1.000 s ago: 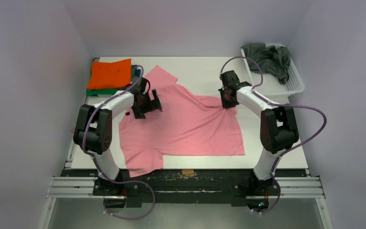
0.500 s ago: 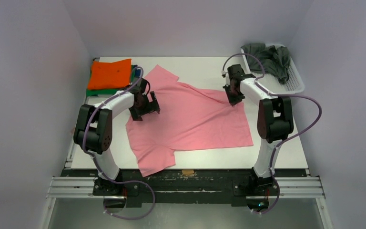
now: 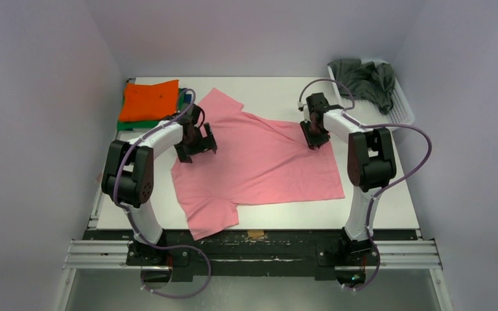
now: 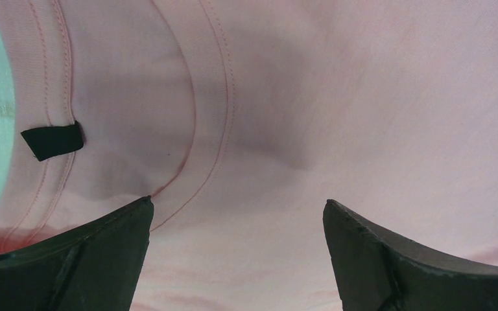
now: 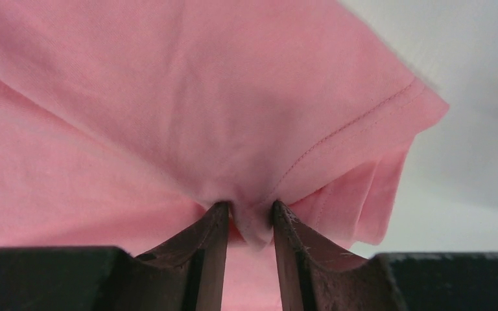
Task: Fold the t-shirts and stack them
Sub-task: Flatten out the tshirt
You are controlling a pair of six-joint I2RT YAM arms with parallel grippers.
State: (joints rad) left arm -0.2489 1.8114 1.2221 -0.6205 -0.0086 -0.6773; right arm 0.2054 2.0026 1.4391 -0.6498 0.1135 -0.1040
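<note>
Orange t-shirt (image 3: 148,100), folded on green t-shirt (image 3: 133,124), sits far left of basket (image 3: 402,116). Left gripper (image 4: 238,204) has its jaws spread wide and holds nothing, over the collar of the pink t-shirt (image 3: 259,168). Pink t-shirt lies spread left of basket. Right gripper (image 5: 249,214), just left of basket, pinches a thin bunch of hemmed edge.

Risk: the small pinch slips under any pull. With the collar end unheld, the cloth would drag and wrinkle instead of folding.

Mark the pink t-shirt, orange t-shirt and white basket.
pink t-shirt (image 3: 266,168), top external view, mid body.
orange t-shirt (image 3: 148,100), top external view, folded top face.
white basket (image 3: 402,114), top external view, near right corner.
</note>
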